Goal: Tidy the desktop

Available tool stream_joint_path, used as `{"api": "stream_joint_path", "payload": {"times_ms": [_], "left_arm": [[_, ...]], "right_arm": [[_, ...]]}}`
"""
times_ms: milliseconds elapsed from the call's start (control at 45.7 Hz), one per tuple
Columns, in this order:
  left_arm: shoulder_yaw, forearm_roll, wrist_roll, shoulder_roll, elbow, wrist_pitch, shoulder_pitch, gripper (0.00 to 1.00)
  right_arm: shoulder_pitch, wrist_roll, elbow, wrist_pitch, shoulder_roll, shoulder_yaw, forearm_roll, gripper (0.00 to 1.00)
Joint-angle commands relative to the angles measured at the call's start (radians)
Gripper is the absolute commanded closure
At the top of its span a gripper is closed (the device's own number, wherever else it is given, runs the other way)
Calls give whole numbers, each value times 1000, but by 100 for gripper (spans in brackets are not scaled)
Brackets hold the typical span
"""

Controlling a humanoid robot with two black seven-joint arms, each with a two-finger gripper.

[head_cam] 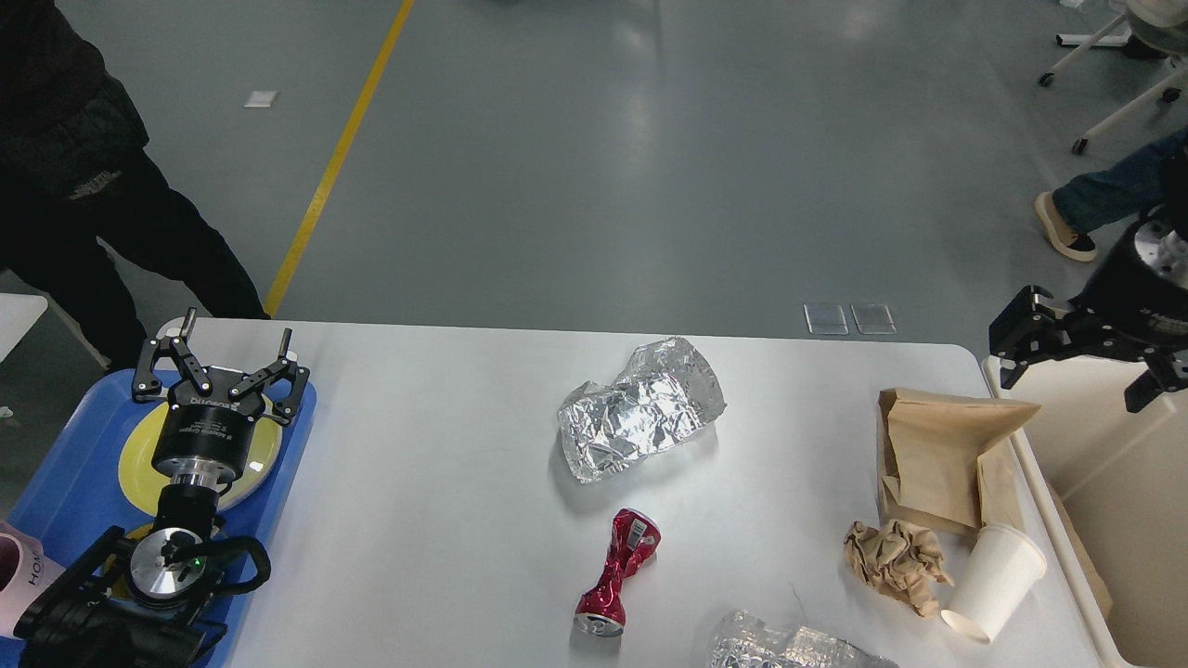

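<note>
At about 8 o'clock in the head view, the left gripper [221,357] hangs above a yellow plate [139,455] on a blue tray [65,501], its two fingers spread wide and holding nothing; a pink cup [19,580] peeks in at the tray's near corner. The desktop [418,482] begins just to the right of this claw, at its 3 o'clock, and fills the lower middle of the view. Near the centre lies a crumpled sheet of foil [640,408], and at its 6 o'clock a crushed red can [617,573]. A clear crumpled wrapper [789,645] sits at the near edge. Toward 4 o'clock lie a brown paper bag [937,455], a crumpled paper ball [896,561] and a tipped white paper cup [993,580]. At 3 o'clock the right gripper [1077,366] hovers with fingers apart and empty, over the rim of the cream bin [1114,520], just past the desktop's far right corner.
</note>
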Motion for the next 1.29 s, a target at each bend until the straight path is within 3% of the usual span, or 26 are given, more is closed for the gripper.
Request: {"api": "stream_joint_path", "payload": {"times_ms": [0,153,547,854,1138,1269], "left_arm": [[0,0,0,-1,1,0,0,4],[0,0,0,-1,1,0,0,4],[0,0,0,-1,-1,0,0,4],[0,0,0,-1,-1,0,0,4],[0,0,0,-1,-1,0,0,4],[0,0,0,-1,-1,0,0,4]], "right_arm": [[205,2,191,7,11,3,1,0],[380,5,380,-10,16,51,31,0],[351,6,389,-19,33,66,73,0],[89,0,386,-67,-56,132,57,2],[-240,0,382,-266,-139,158,54,3],[-448,-2,337,-422,-148,218,53,4]]}}
